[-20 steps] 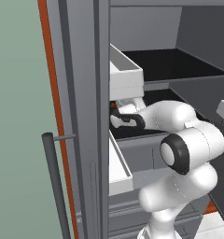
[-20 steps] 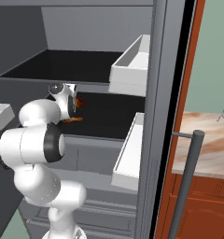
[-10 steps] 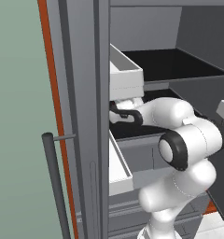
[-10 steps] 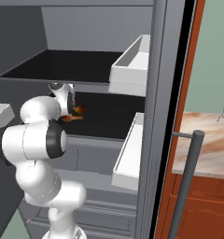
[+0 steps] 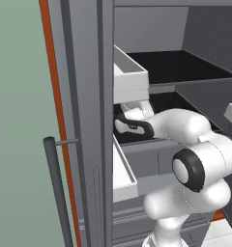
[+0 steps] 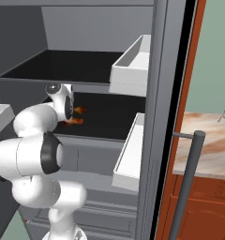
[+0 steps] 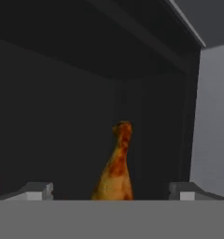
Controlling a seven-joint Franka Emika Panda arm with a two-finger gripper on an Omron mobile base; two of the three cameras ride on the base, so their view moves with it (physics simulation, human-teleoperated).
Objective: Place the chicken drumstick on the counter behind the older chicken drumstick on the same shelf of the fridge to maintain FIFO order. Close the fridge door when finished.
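The tool (image 7: 111, 190) has its fingers spread apart, gripping nothing; the small brown-orange chicken drumstick (image 7: 115, 167) lies between them on the flat black fridge shelf (image 6: 109, 115).

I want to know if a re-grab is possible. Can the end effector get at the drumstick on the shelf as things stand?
Probably yes. The end effector is open, and the drumstick lies between its fingertips on the shelf, with nothing in between.

Arm stretched forward, hand level
The gripper (image 7: 111, 192) stands with jaws spread wide, the drumstick ungripped between its fingertips (image 7: 35, 191).
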